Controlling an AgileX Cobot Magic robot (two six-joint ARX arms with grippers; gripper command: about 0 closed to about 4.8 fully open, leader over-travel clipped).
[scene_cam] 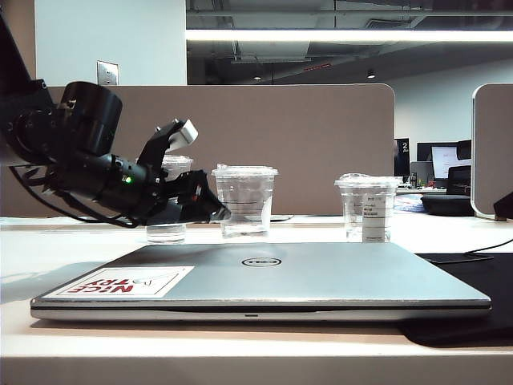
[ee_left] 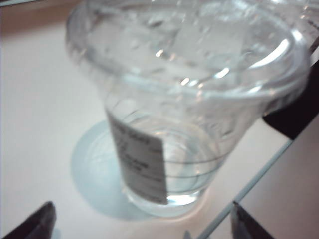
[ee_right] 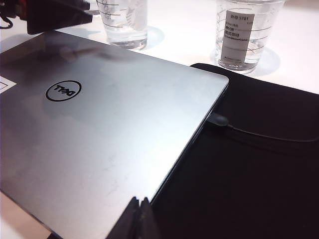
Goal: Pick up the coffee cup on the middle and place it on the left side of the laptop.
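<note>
In the exterior view the laptop [scene_cam: 264, 281] lies closed at the front of the bench [scene_cam: 304, 228], its sticker toward the left. Behind it stand three clear cups in a row. The coffee cup [scene_cam: 244, 200] is the middle one, upright with its lid on, on the bench behind the laptop. A slim cup [scene_cam: 168, 231] is to its left, partly hidden by the left arm, and a labelled cup [scene_cam: 367, 208] is to its right. The left pincer [scene_cam: 196, 172] points at the coffee cup from the left, just beside it, with its jaws apart.

In the left wrist view the coffee cup [ee_left: 179, 99] fills the picture, blurred, with a white sticker on the side seen here. The left pincer [ee_left: 142, 228] is spread wide, one fingertip on each side of the cup, and holds nothing.

In the right wrist view the right pincer [ee_right: 137, 219] hangs with its fingers together above the edge of the laptop [ee_right: 99, 129], beside a black mat [ee_right: 249, 164]. The coffee cup [ee_right: 122, 20] stands beyond the laptop.
</note>
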